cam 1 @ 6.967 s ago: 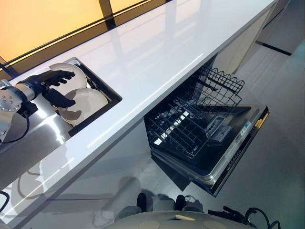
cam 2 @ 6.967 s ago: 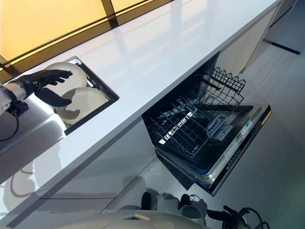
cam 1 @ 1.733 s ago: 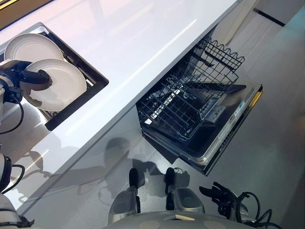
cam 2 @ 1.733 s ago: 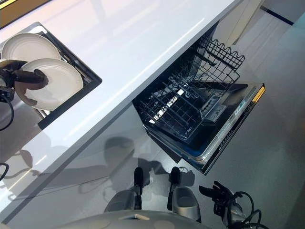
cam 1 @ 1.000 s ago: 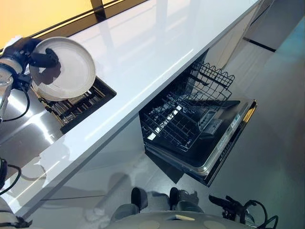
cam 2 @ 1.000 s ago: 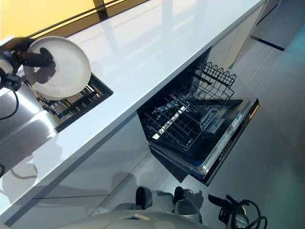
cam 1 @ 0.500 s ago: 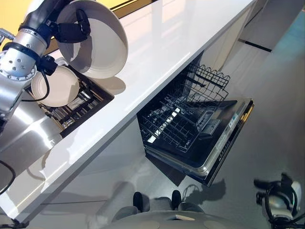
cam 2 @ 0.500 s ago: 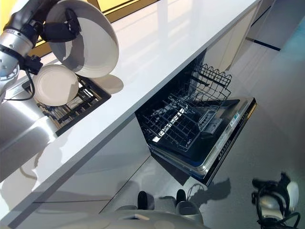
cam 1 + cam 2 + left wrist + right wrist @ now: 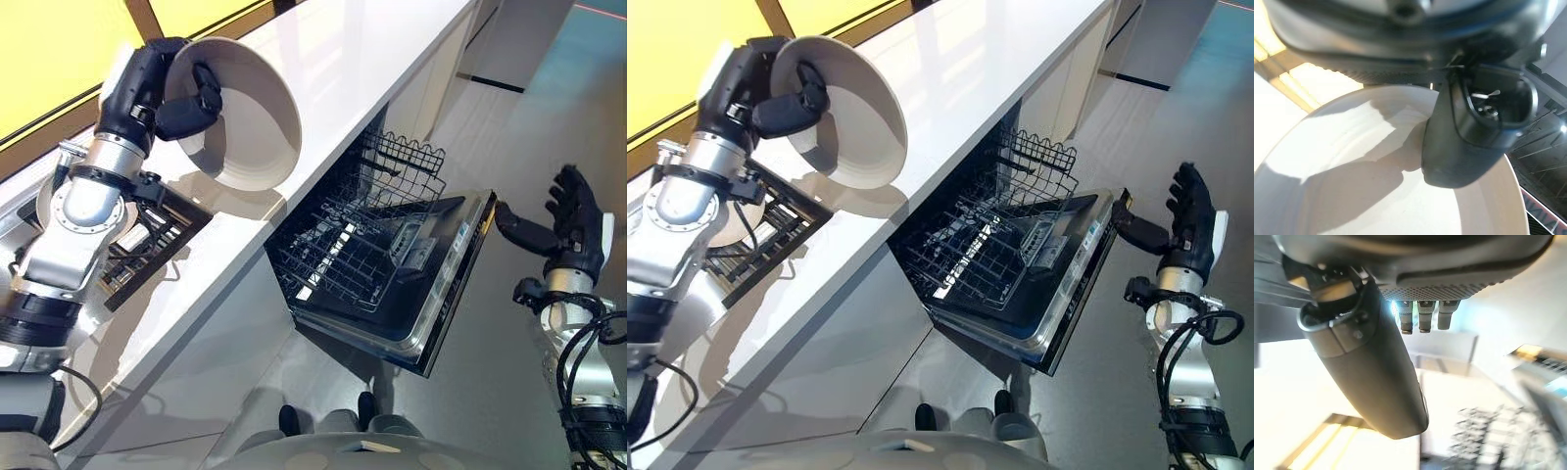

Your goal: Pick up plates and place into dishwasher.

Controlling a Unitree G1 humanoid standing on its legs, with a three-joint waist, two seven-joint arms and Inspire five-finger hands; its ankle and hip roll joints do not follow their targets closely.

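Note:
My left hand (image 9: 157, 83) is shut on a white plate (image 9: 250, 127), its thumb (image 9: 1469, 132) pressing the plate's (image 9: 1352, 196) inner face. The plate is tilted on edge in the air above the white countertop (image 9: 343, 78), up and to the left of the open dishwasher. The dishwasher's lower rack (image 9: 358, 245) is pulled out over its lowered door (image 9: 446, 284) and looks bare. My right hand (image 9: 573, 220) is raised to the right of the door's edge, open with straight, spread fingers and holding nothing. Another plate (image 9: 723, 223) shows partly behind my left arm.
A dark dish rack (image 9: 147, 240) sits in the sink recess at the left end of the counter. Cabinet fronts (image 9: 431, 88) run under the counter beyond the dishwasher. Grey floor (image 9: 509, 392) lies around the lowered door.
My left hand has lifted the plate off the sink rack and carried it right over the counter. My right hand has risen from low by the floor to beside the door. The camera has shifted.

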